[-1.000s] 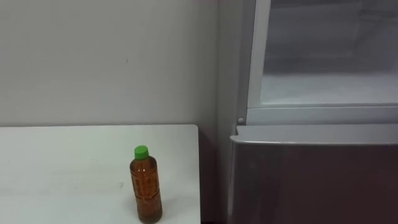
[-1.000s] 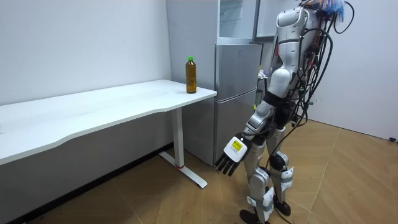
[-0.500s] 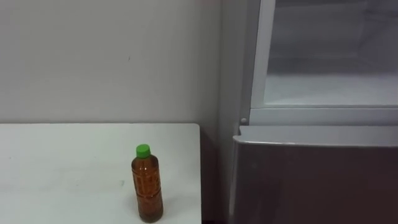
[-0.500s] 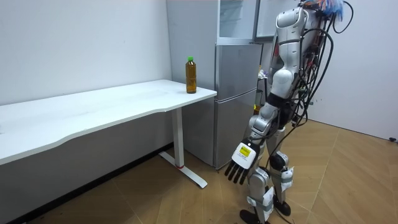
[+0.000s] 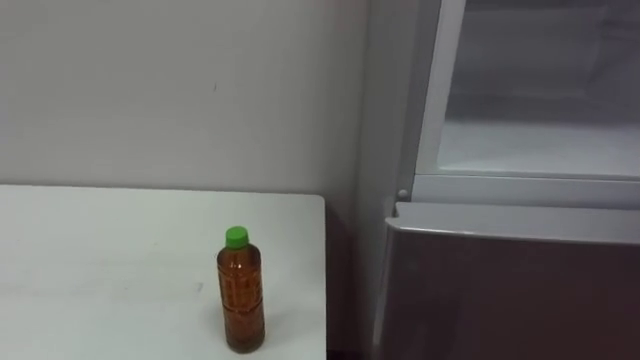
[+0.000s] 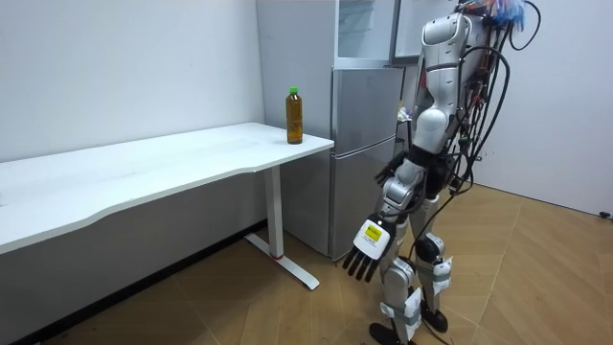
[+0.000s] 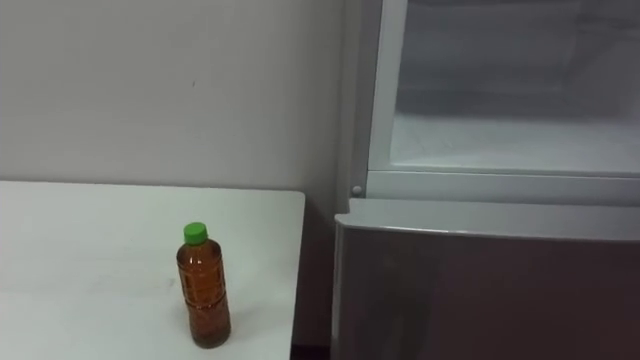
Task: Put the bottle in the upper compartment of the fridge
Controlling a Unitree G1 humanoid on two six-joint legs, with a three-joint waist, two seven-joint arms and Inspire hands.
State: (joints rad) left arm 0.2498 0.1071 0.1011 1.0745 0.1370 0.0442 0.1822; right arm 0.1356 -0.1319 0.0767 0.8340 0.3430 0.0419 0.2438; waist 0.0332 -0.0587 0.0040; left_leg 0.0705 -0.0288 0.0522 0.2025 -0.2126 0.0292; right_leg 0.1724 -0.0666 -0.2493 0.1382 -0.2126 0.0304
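A brown bottle point(image 5: 241, 292) with a green cap stands upright on the white table point(image 5: 100, 260), near its right end and front edge. Just right of the table is the fridge. Its upper compartment point(image 5: 540, 150) is open and shows a bare white shelf, while the grey lower door point(image 5: 510, 290) is closed. In the room view I stand upright facing the fridge point(image 6: 364, 144), about a step away from it. My left hand point(image 6: 369, 251) hangs open at knee height, far below the bottle point(image 6: 294, 116). A dark part of my right hand point(image 6: 387, 174) pokes out in front of my hip.
The long white table point(image 6: 144, 163) runs along the wall to the room view's left. The upper fridge door point(image 6: 409, 29) stands swung open beside my head. Wooden floor lies around me.
My left hand has swung a little lower and closer to my legs. The eye view has drifted slightly, so the camera moved. The bottle has stayed where it was.
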